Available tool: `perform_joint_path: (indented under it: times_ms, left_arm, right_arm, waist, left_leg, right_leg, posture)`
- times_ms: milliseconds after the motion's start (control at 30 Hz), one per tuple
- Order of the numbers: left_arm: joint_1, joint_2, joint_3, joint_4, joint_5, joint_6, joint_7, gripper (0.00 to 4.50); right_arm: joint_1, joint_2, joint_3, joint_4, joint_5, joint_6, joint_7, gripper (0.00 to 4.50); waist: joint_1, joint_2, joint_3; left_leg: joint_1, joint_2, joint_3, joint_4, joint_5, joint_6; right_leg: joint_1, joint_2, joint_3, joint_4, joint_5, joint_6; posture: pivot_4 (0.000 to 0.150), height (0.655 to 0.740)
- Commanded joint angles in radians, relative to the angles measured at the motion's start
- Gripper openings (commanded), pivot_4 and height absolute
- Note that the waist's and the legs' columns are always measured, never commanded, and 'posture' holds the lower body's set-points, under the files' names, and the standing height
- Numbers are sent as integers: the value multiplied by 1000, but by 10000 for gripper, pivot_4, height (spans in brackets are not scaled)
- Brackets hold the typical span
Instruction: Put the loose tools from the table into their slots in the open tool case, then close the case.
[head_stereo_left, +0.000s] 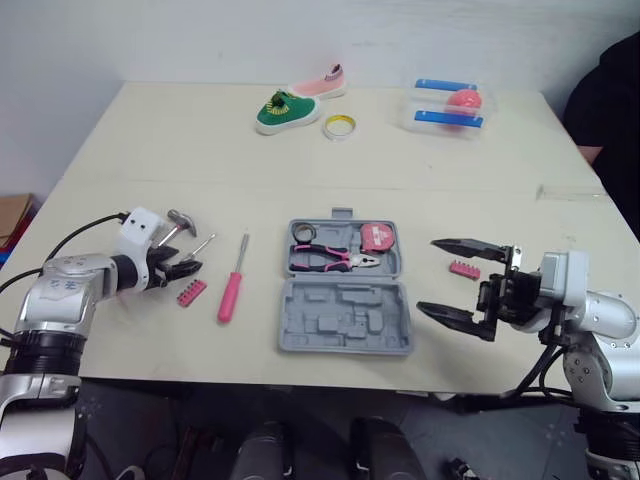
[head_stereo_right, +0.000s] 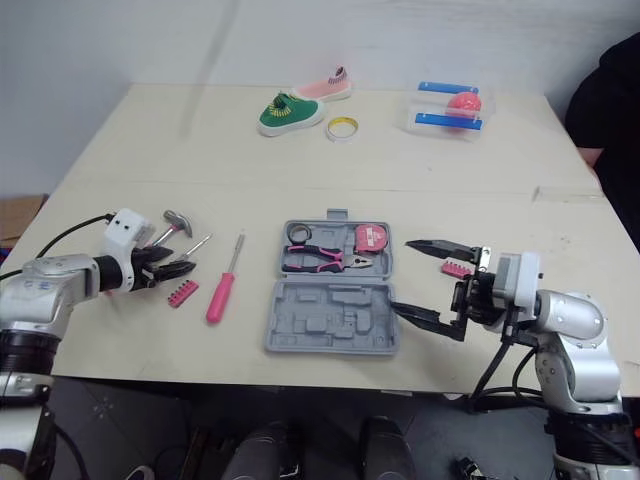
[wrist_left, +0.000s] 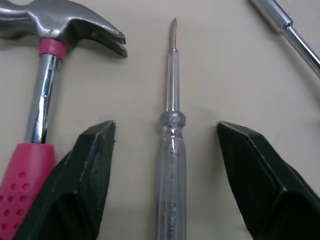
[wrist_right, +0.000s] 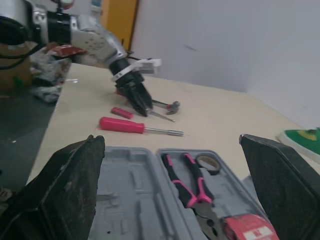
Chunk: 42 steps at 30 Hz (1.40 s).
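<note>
- The left gripper is down at the table with its jaws partly open. The two black fingers stand either side of a clear-handled screwdriver and touch neither it nor anything else.
- Just beside one of those fingers lies the hammer. Its pink grip runs close along the finger's outer side, and its claw head lies level with the screwdriver's tip.
- A pink bit strip lies just beside this gripper, on the near side. The pink-handled screwdriver lies between the strip and the case.
- The right gripper has its jaws spread wide and holds nothing. It points at the right edge of the tool case.
- A second pink bit strip lies on the table and shows between this gripper's two fingers.
- The case lies open and flat at the middle of the table's near edge. It holds the pliers, a pink tape measure and a dark ring, and the moulded half nearer the robot is bare.
- Well apart at the far edge are a green shoe, a pink shoe, a yellow tape roll and a clear box.
- A person's dark sleeve shows at the far right.
</note>
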Motion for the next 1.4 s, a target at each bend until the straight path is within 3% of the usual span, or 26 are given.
perform_joint_path:
  times_ms: [33, 233, 267, 433, 633, 900, 967, 1167, 1400]
  left_arm:
    - [3, 8, -20, 54, 32, 31, -32, 26763]
    - [51, 46, -31, 39, 40, 63, -94, 1344]
    - [49, 39, -10, 44, 35, 44, -83, 318]
    - [23, 17, 58, 14, 17, -61, -69, 318]
    - [-9, -29, 108, -326, -143, -39, -158, 318]
    - [-147, -115, -159, -632, -196, 112, -267, 318]
    - [-179, -120, -236, -646, -172, 150, -289, 318]
    - [-304, -176, -488, -540, 60, 76, -273, 318]
    - [-360, -243, -569, -470, 170, 45, -284, 318]
  right_arm:
    - [-13, -18, -25, -33, 7, -1, -27, 45000]
    - [-12, -52, -39, -61, -5, 18, -79, 45000]
    - [-20, -55, -35, -64, -5, 27, -90, 45000]
    - [-32, -56, -23, -60, -13, 38, -112, 45000]
    - [18, -92, -81, 12, -45, 26, -118, 45000]
    - [88, -160, -129, 83, -33, 17, -38, 45000]
    - [83, -166, -125, 99, -37, 2, -18, 45000]
    - [122, -188, -124, 87, -14, 88, 1, 45000]
    - [179, -164, -146, 27, 1, 94, -30, 45000]
  waist:
    - [7, 0, 0]
    - [5, 0, 0]
    - [5, 0, 0]
    - [9, 0, 0]
    - [27, -3, 2]
    - [31, -3, 2]
    - [30, -3, 2]
    - [32, -3, 2]
    - [37, -3, 2]
  left_leg:
    - [0, 0, 0, 1, 0, 0]
    - [0, 1, 1, 0, -1, -1]
    - [0, 1, 1, 0, -1, -1]
    - [0, 1, 0, 0, -1, 0]
    - [-8, 1, -5, 7, -2, 1]
    - [-12, -2, -2, 14, -4, 8]
    - [-12, -2, -2, 15, -4, 8]
    - [-11, -1, -3, 15, -3, 7]
    - [-14, -1, -3, 19, -4, 10]
  right_leg:
    - [0, 0, 0, 1, 0, 0]
    - [0, 0, 1, 0, 0, 0]
    - [0, 0, 1, 0, 0, 0]
    - [0, 0, 0, 0, 0, 0]
    - [-1, -2, -2, -1, 0, 0]
    - [-1, 2, -2, -4, 4, 7]
    - [0, 2, -2, -3, 4, 7]
    - [-1, 6, -2, -3, 4, 7]
    - [-1, 4, -2, -3, 4, 7]
  posture:
    - [1500, 7400]
    - [1500, 7400]
    - [1500, 7400]
    - [1500, 7400]
    - [1500, 7400]
    - [1500, 7400]
    - [1500, 7400]
    - [1500, 7400]
    - [1500, 7400]
